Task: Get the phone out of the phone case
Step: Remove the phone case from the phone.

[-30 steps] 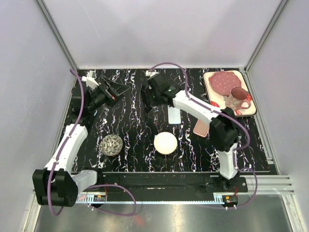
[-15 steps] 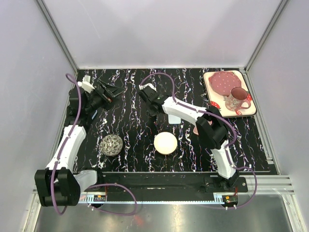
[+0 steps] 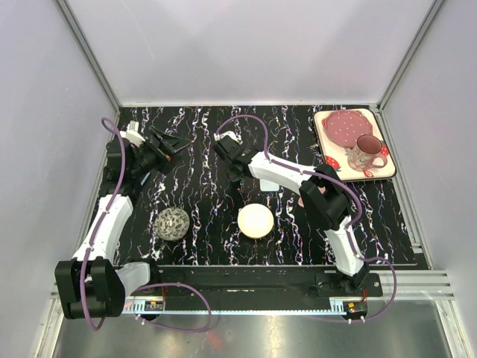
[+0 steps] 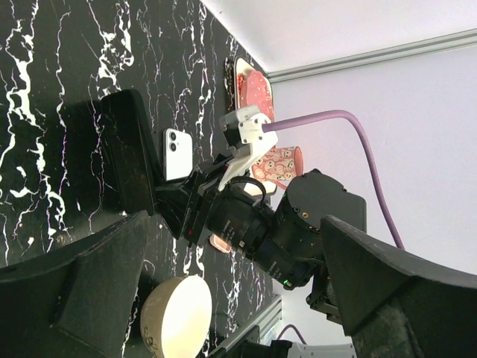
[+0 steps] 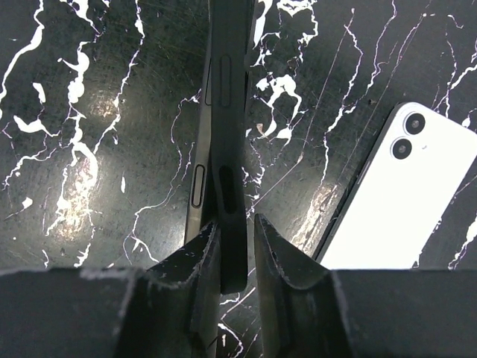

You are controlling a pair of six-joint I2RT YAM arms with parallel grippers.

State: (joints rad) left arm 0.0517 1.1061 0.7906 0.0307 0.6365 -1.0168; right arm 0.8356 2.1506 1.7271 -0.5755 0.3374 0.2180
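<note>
In the right wrist view a black phone case stands on its long edge on the black marble table. The grey metal edge of a phone with side buttons shows along its left side. My right gripper is shut on the case's near end. In the top view the right gripper is at the table's middle back. The left wrist view shows the case upright, held by the right gripper. My left gripper is open and empty, to the left of the case and apart from it.
A white phone lies camera side up just right of the case. A cream bowl and a patterned ball sit nearer the front. A tray with a pink plate and a mug is at the back right.
My right gripper has moved left and nearer with the case, and its arm now covers the back part of the white phone in the top view. My left gripper has pulled back a little to the left.
</note>
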